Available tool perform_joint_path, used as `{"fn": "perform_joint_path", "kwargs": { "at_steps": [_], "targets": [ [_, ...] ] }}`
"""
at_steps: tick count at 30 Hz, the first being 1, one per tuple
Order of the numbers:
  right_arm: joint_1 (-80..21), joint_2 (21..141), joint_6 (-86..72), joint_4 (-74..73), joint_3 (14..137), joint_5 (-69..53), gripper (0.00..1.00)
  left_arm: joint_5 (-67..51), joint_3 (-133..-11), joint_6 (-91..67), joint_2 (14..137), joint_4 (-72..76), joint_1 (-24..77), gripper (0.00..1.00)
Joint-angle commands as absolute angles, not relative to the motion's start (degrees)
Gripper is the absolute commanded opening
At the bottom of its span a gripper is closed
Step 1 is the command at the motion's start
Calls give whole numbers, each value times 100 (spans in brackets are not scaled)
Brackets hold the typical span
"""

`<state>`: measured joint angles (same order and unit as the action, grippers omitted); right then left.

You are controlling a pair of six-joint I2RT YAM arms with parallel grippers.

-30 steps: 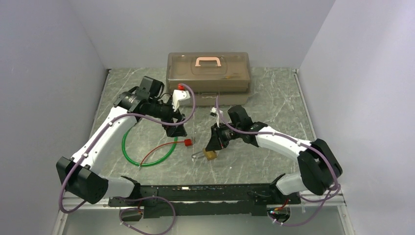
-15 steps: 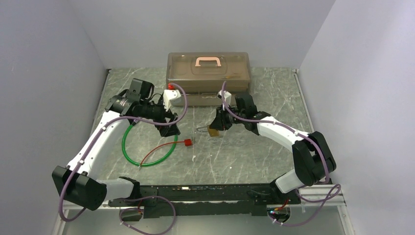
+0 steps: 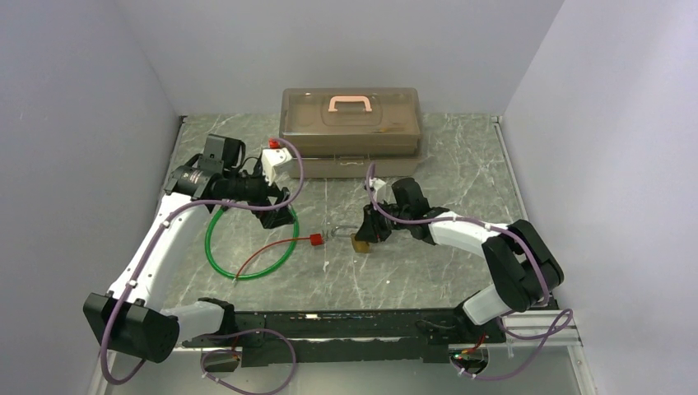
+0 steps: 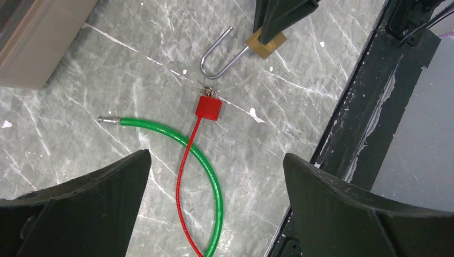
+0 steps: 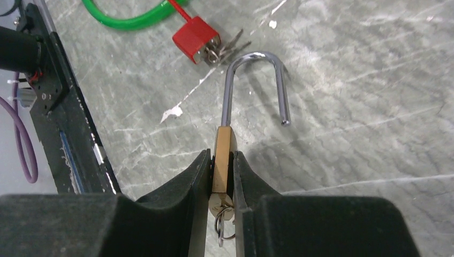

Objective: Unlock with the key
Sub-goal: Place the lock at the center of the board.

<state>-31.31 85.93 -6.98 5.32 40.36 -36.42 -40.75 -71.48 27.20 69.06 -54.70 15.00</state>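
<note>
Brass padlock is pinched edge-on between the two fingers of the right pincer, which are pressed against its flat sides. Its shackle is swung open, one leg seated in the body and the free end lifted clear of it. At the padlock's base, between the fingers, a small silvery key is seen with a thin ring hanging from it; whether it sits fully in the keyhole cannot be told. In the top view the padlock is held low over the tabletop, near its middle; whether it touches the surface cannot be told.

Just beyond the shackle's curve a thick red lock body lies, and a few more small keys are fanned out against its edge, near the shackle but apart from it. A red wire runs from the red lock body and crosses over a green cable, which is curled in a loop on the tabletop and ends in a silver tip.

The left pincer is spread wide and grips nothing; it hangs above the loop, to the left of the red lock body. A box with a pink handle stands at the far edge of the tabletop.
</note>
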Motion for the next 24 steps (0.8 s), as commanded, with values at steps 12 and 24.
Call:
{"fn": "perform_joint_path", "kwargs": {
  "at_steps": [12,24],
  "targets": [
    [-3173,9008,-1437,1295,3574,-3521,7,-3966,-7044,2585,6751,-5406,1323,99],
    [-3128,8096,-1632,786,3853,-1967,99,-3371,-6351,2376,6723,-4542,377,99]
  ]
}}
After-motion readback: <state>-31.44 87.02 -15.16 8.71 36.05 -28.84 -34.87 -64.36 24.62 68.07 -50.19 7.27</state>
